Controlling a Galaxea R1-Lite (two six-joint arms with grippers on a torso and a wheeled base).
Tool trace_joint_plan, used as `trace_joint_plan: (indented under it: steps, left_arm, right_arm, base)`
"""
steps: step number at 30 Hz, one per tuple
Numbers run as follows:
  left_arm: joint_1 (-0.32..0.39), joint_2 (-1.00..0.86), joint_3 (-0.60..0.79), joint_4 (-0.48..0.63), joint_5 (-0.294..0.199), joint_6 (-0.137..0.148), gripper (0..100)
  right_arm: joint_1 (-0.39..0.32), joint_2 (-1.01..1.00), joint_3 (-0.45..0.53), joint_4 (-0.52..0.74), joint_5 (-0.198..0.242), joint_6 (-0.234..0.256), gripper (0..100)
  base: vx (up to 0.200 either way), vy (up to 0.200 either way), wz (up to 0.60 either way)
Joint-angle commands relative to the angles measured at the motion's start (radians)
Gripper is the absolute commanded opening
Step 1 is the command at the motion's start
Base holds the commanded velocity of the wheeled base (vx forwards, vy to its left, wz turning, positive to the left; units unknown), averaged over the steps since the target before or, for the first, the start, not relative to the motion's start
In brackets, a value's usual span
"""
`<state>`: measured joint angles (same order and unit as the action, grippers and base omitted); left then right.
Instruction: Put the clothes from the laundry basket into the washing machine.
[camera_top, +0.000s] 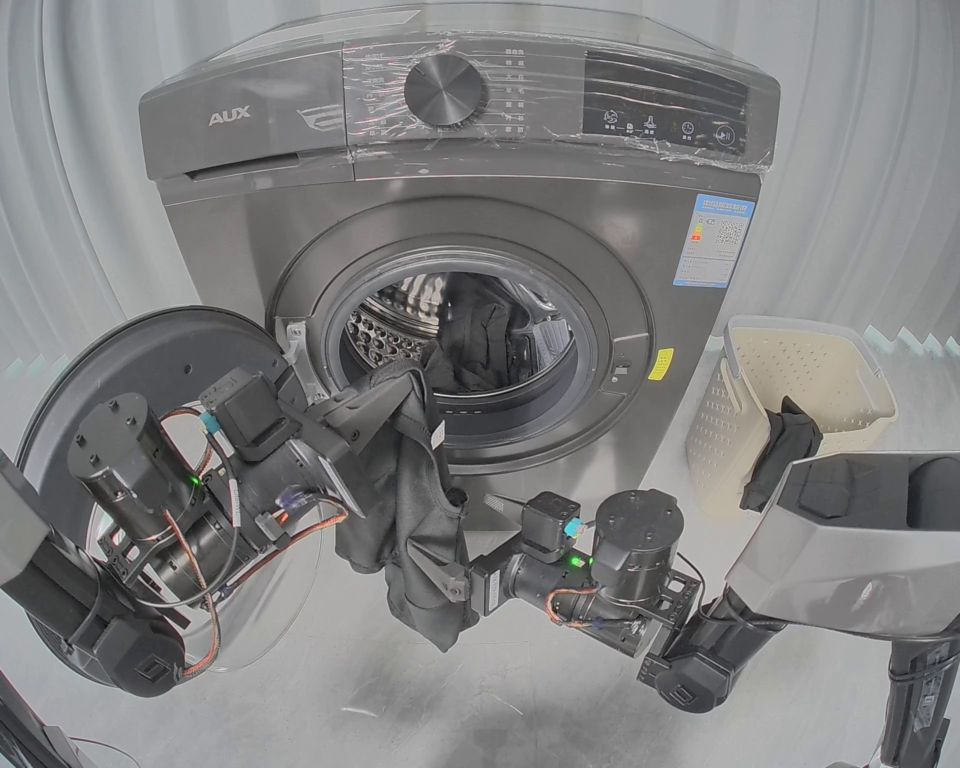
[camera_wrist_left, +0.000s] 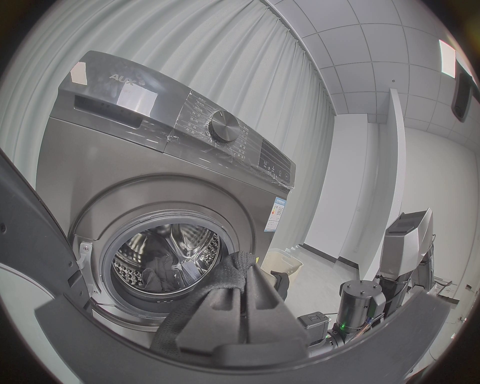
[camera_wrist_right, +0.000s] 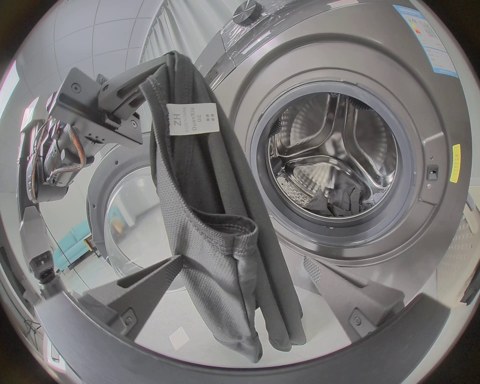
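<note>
A dark grey garment (camera_top: 410, 500) hangs from my left gripper (camera_top: 392, 395), which is shut on its top edge just outside the lower left of the washing machine (camera_top: 480, 190) opening. The pinched fabric (camera_wrist_left: 222, 280) shows between the closed left fingers (camera_wrist_left: 265, 305). My right gripper (camera_top: 440, 578) stands open low down, one finger on each side of the hanging garment (camera_wrist_right: 210, 200). Dark clothes (camera_top: 480, 345) lie inside the drum. The cream laundry basket (camera_top: 730, 420) stands to the right of the machine, with a dark cloth (camera_top: 785, 450) draped over its near rim.
The round machine door (camera_top: 150, 360) is swung fully open to the left, behind my left arm. Pale curtains hang behind the machine. Bare grey floor lies in front of the machine and around the basket.
</note>
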<state>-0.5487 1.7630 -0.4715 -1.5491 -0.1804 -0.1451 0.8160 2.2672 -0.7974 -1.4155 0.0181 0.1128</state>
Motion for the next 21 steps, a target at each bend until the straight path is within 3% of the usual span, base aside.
trace_joint_plan:
  steps: [1,2,3,16,21]
  left_arm:
    - [0.001,0.001,-0.001,0.0,-0.001,-0.001,0]
    - [0.0,0.001,-0.001,0.0,0.001,-0.001,0]
    - [0.0,0.0,-0.001,0.0,0.001,-0.001,0]
    - [0.012,0.003,0.002,0.0,-0.001,-0.002,0]
    - [0.035,0.003,0.004,0.0,-0.002,-0.004,0]
  right_arm:
    - [0.005,0.006,-0.002,0.0,0.0,0.001,100]
    - [0.005,0.008,-0.003,-0.002,0.0,0.001,100]
    - [0.006,0.009,-0.005,-0.002,0.0,0.001,0]
    - [-0.004,-0.012,0.007,-0.025,-0.006,-0.004,0]
    - [-0.07,-0.138,0.078,0.013,-0.01,-0.013,0]
  base:
    - [0.0,0.0,0.0]
    - [0.0,0.0,0.0]
    - [0.0,0.0,0.0]
    - [0.0,0.0,0.0]
    - [0.0,0.0,0.0]
